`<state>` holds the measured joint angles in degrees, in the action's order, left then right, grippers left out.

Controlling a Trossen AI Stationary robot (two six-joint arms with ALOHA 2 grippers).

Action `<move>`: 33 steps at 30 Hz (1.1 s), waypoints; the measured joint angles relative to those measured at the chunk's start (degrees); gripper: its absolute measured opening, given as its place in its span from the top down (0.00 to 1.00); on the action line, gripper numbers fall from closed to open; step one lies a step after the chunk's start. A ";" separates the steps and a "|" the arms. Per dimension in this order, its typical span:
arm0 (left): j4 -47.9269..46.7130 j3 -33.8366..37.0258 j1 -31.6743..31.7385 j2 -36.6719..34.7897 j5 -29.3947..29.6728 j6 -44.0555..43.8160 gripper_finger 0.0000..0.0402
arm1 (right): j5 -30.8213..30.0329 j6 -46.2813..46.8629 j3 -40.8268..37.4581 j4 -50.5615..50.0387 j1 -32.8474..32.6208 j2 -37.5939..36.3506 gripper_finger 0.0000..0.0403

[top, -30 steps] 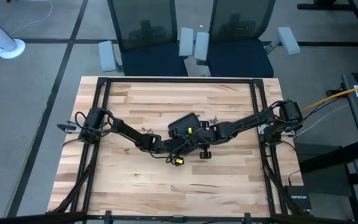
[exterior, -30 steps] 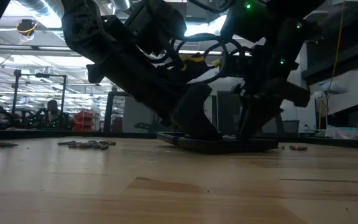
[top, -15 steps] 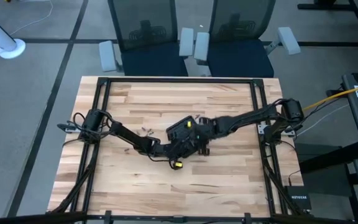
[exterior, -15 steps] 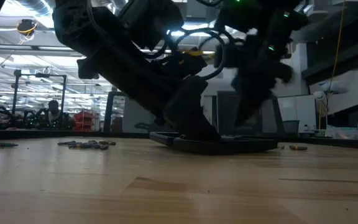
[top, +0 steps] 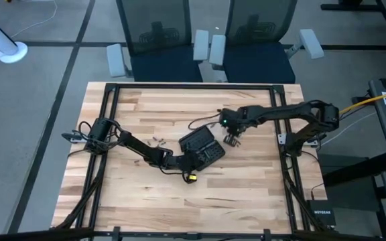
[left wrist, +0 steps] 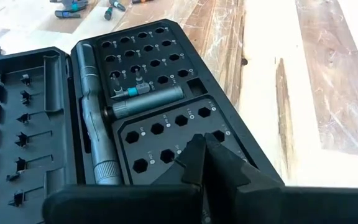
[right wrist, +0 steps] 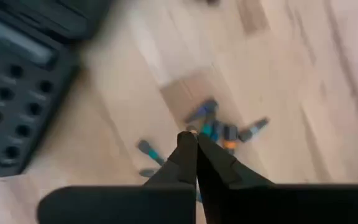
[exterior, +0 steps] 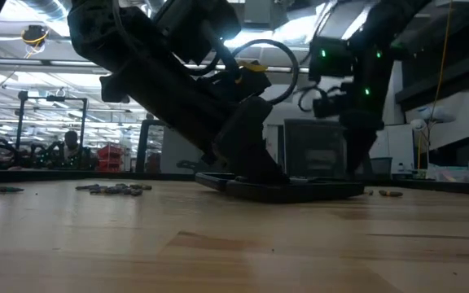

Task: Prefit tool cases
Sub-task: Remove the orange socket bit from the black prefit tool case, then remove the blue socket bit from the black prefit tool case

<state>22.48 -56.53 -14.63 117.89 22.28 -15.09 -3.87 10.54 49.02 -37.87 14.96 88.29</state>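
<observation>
The black tool case (top: 202,146) lies open and flat on the table; in the left wrist view, the case (left wrist: 104,93) shows its grid of bit slots, a grey driver handle (left wrist: 94,118) and a short grey shaft. My left gripper (left wrist: 202,144) is shut over the hex-slot tray at the case's near end. My right gripper (top: 232,136) is shut and hovers right of the case, above a cluster of loose bits (right wrist: 224,132). Whether it carries a bit, I cannot tell. My left gripper rests its shut fingertips (left wrist: 194,152) on the hex-slot tray (left wrist: 166,134) of the case's right half, slanting down from the table's left. In the low view the fingers (exterior: 251,150) come down onto the case (exterior: 300,189), which lies flat on the table.
More loose bits (top: 158,140) lie left of the case; in the low view they show as a row (exterior: 116,189). A few bits (exterior: 389,194) lie at the right. A black NETGEAR box (top: 322,215) sits off the table's near right corner. Two chairs stand beyond the far edge.
My right gripper has drawn back from over the case, rising and moving toward the table's right and far edge, and now hangs above the bit cluster. My left gripper has stayed on the case.
</observation>
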 joint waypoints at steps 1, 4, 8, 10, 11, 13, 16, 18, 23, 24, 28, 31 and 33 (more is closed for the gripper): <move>0.01 0.00 0.00 0.02 0.00 -0.12 1.00 | 1.47 0.02 -0.51 0.49 0.93 0.08 0.97; 0.02 0.00 0.00 0.02 0.01 -0.16 1.00 | 7.57 -0.20 -0.25 2.55 3.18 0.02 0.90; 0.03 0.00 0.00 0.05 0.23 -0.16 1.00 | 10.67 -1.74 0.96 2.25 2.34 -0.02 0.74; 0.11 0.00 0.00 0.09 0.57 -0.13 1.00 | 12.69 -2.59 2.15 3.10 0.66 -0.30 0.65; 0.09 0.00 0.00 0.09 0.62 -0.13 1.00 | 13.78 -3.48 2.73 3.48 -0.81 -0.30 0.61; 0.11 0.00 0.00 0.09 0.67 -0.15 1.00 | 16.62 -6.48 3.57 4.76 -4.06 -0.28 0.55; 0.33 0.03 0.11 0.09 0.81 0.73 1.00 | 13.99 -9.84 3.96 9.09 -10.25 -0.28 0.51; 1.20 0.09 0.28 0.11 0.81 2.05 1.00 | 8.40 -11.07 3.90 10.96 -13.98 0.12 0.52; 3.62 0.18 1.43 0.26 0.38 3.56 1.00 | 3.19 -10.94 3.90 15.09 -17.91 2.65 0.62; 3.60 0.17 1.82 0.26 0.24 3.54 1.00 | 3.16 -10.94 3.88 15.39 -18.05 3.34 0.64; 3.74 0.15 3.00 0.26 0.22 3.54 1.00 | 3.29 -10.92 3.86 15.53 -17.95 5.37 0.72; 3.73 0.15 3.76 0.26 0.70 3.54 1.00 | 2.60 -10.93 3.84 16.48 -17.92 6.39 0.75; 3.74 0.15 3.99 0.26 0.82 3.54 1.00 | 2.44 -10.93 3.84 18.11 -17.93 6.80 0.76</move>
<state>26.22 -56.38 -10.64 118.15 23.10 -11.55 -1.43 -0.39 52.86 -19.77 -2.98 95.09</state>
